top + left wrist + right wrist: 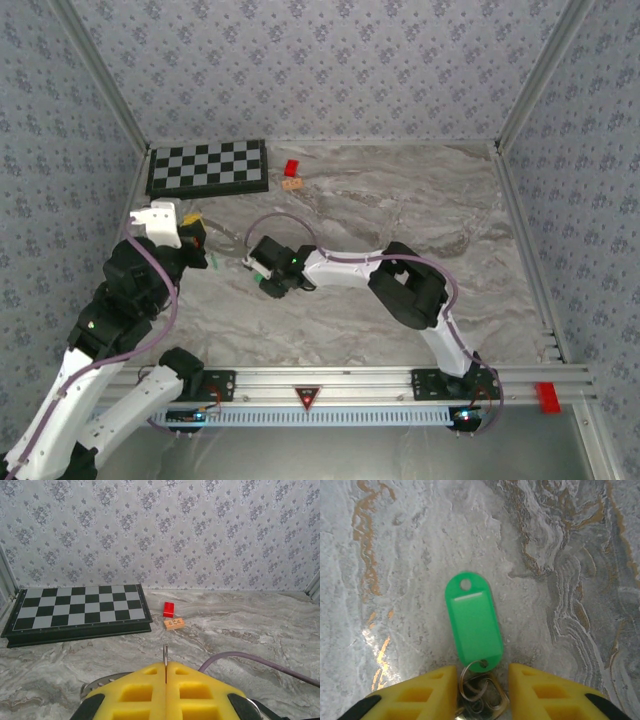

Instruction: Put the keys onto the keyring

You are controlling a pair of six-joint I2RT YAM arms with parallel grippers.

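Yellow right jaws stand spread, one on each side of the shiny end of a small green key (472, 625) tag. It lies flat on the grey marble table (395, 555), green end pointing away. Over at the left jaws, pressed together, the thin round grey metal keyring (165, 655) is pinched, edge up.

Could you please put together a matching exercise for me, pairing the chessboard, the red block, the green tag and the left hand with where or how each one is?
Things:
1. chessboard
2. red block
3. green tag
4. left hand

Places or states:
A. lying flat on the table, just ahead of the right hand
B. shut on a thin metal edge
C. at the far left, by the wall
D. right next to the tan piece

Pairs: 1-C, 2-D, 3-A, 4-B
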